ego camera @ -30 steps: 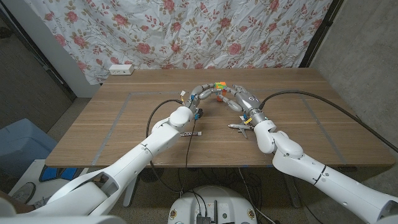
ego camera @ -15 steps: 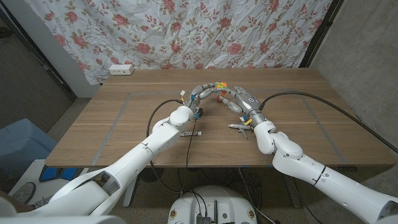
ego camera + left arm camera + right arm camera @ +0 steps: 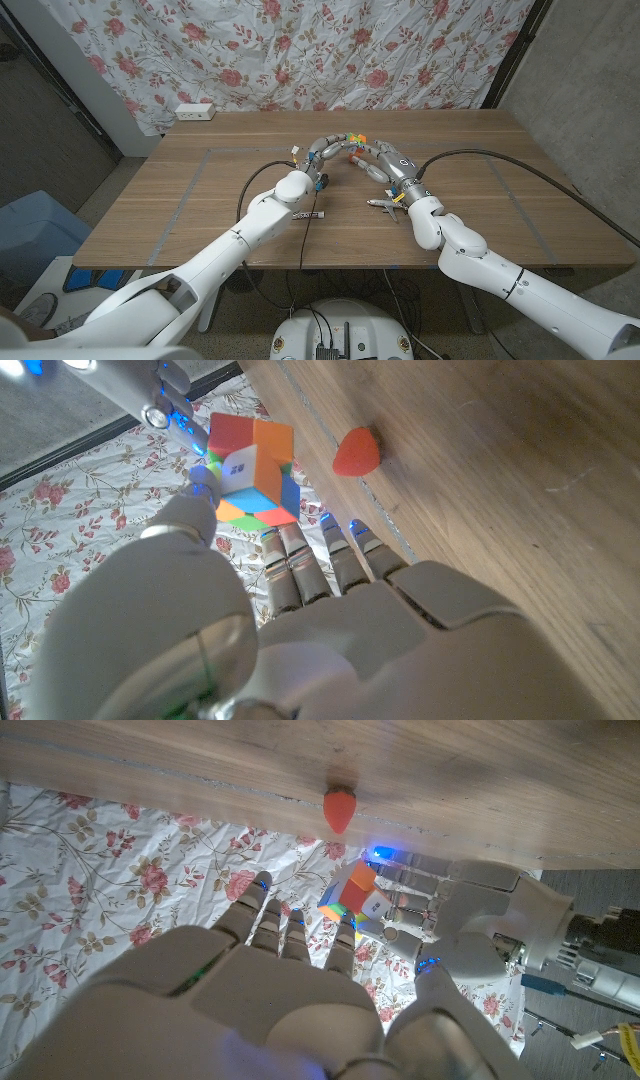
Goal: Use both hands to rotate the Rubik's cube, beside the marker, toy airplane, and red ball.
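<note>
Between frames we twisted the Rubik's cube slightly — our left hand and right hand both gripped it, raised over the surface near the red ball, so layers could turn freely.

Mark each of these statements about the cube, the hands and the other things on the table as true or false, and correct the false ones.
1. The Rubik's cube is held between the left hand and the right hand. True.
2. The marker lies beyond the cube, near the curtain. False: it lies on the near side, by the left arm.
3. The toy airplane sits on the table beside the right wrist. True.
4. The cube lies flat on the table with both hands away from it. False: in the wrist views it is up between the fingers.
</note>
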{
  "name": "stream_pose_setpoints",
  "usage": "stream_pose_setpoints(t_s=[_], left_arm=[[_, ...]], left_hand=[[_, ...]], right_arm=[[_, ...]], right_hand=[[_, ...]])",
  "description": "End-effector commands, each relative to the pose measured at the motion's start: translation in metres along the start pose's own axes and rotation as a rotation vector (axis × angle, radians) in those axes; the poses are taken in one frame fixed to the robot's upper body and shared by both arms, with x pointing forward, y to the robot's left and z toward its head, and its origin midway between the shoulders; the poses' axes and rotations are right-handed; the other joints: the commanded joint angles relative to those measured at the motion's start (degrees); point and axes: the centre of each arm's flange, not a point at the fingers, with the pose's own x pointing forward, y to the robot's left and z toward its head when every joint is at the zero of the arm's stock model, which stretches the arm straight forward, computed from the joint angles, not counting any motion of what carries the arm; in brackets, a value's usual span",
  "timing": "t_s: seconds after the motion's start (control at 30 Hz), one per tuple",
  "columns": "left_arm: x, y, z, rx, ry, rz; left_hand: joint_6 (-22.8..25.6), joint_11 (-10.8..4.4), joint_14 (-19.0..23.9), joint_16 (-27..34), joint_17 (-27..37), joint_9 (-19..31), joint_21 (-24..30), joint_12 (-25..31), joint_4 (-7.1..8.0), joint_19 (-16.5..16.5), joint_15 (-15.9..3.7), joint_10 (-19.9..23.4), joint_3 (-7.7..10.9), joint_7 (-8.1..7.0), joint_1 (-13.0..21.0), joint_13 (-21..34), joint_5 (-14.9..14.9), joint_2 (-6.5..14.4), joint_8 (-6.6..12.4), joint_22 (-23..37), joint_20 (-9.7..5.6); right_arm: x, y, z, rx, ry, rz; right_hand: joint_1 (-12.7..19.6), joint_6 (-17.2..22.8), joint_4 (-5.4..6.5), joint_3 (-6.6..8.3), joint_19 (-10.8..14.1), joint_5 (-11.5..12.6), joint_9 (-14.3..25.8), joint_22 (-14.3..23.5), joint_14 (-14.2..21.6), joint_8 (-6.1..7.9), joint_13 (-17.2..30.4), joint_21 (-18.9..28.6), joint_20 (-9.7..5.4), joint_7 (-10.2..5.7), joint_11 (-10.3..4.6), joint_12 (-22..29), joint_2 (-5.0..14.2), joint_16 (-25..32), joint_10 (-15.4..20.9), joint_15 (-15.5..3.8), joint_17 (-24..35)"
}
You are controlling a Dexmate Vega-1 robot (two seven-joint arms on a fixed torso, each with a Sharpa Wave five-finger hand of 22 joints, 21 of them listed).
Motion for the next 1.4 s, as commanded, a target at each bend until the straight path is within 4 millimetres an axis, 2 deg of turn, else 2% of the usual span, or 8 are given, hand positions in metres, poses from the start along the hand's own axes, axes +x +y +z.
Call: stream_pose_setpoints(t_s=[0.03,0.93,1.4], left_arm=[[0.002,-0.003,-0.0032,-0.019,0.006,0.005],[0.0009,-0.0081,-0.0096,-0.086,0.008,0.011],[-0.0008,-0.0056,-0.0127,-0.088,0.008,0.013]], left_hand=[[1.4,-0.23,0.46,0.17,0.1,0.19,0.49,0.22,-0.2,0.55,-2.92,0.98,-0.19,1.44,0.1,0.2,0.04,0.49,0.23,0.17,-0.11],[2.15,-0.53,1.42,0.28,0.09,0.21,0.53,0.52,-0.33,0.95,-3.26,1.98,-0.09,1.71,0.48,0.18,0.03,0.6,0.36,0.16,-0.26],[2.02,-0.65,1.33,0.12,0.08,0.21,0.35,0.31,-0.33,0.6,-2.82,1.74,-0.14,1.6,0.52,0.18,0.0,0.52,0.21,0.16,-0.18]], right_arm=[[-0.001,0.0014,0.0005,0.007,-0.002,-0.006],[-0.0025,0.0055,0.0092,0.021,-0.016,-0.003],[-0.006,-0.0042,0.0042,0.011,0.011,-0.046]], right_hand=[[-0.38,0.76,0.26,0.16,0.22,0.26,0.24,0.11,-0.04,0.27,0.16,0.32,-0.02,-0.07,-0.24,0.35,0.68,0.27,0.27,-0.16,0.07],[-0.18,1.76,0.24,0.4,0.55,0.26,0.25,0.11,0.07,0.37,0.18,0.32,-0.22,-0.09,-0.47,0.37,0.73,0.29,0.45,-0.29,0.05],[-0.09,1.99,0.2,0.5,0.55,0.25,0.25,0.11,0.1,0.33,0.18,0.27,-0.13,-0.11,-0.64,0.43,0.71,0.29,0.65,-0.3,0.03]])
